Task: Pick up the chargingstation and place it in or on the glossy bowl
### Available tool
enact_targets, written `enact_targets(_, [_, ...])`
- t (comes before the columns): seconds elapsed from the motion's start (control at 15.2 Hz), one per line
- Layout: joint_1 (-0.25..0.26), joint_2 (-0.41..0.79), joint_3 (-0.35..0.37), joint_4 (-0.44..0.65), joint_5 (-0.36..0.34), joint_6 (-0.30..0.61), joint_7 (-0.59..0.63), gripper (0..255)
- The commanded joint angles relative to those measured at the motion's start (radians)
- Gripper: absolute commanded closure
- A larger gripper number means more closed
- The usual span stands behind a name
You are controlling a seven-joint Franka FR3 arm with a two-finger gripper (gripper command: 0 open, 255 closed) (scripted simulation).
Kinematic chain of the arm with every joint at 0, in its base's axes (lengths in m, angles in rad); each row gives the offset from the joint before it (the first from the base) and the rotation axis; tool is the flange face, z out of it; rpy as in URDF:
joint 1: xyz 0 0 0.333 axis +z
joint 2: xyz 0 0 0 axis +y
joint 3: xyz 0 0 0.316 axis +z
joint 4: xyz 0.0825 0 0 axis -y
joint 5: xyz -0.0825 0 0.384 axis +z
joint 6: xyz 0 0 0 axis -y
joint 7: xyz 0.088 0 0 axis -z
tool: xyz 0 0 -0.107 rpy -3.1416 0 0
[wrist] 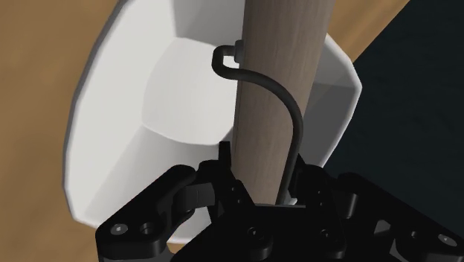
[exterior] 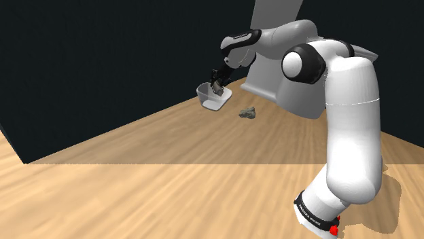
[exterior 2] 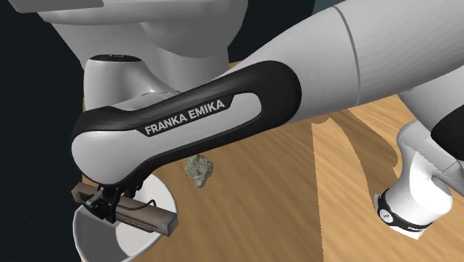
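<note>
The pincer [wrist: 260, 179] is clamped around one end of the brown, bar-shaped charging station [wrist: 271, 89], holding it over the hollow of the white bowl [wrist: 126, 141]. Farther off, a grey rock [exterior 2: 198, 170] lies on the wooden surface [exterior 2: 282, 208].

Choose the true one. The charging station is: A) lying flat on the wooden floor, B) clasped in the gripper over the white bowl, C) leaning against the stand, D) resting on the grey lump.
B: the gripper is shut on the station, a brown bar, and holds it over the bowl.
</note>
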Motion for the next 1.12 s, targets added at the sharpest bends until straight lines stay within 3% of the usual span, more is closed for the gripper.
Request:
enact_targets(0.0, [0.0, 0.0, 0.0, 0.0, 0.0, 0.001, 0.0, 255])
enact_targets(0.2, [0.0, 0.0, 0.0, 0.0, 0.0, 0.001, 0.0, 255])
enact_targets(0.26, [0.0, 0.0, 0.0, 0.0, 0.0, 0.001, 0.0, 0])
enact_targets(0.59, [0.0, 0.0, 0.0, 0.0, 0.0, 0.001, 0.0, 0])
enact_targets(0.86, [0.006, -0.082, -0.027, -0.01, -0.039, -0.068, 0.018, 0])
enact_targets(1.06, [0.006, -0.082, -0.027, -0.01, -0.039, -0.068, 0.018, 0])
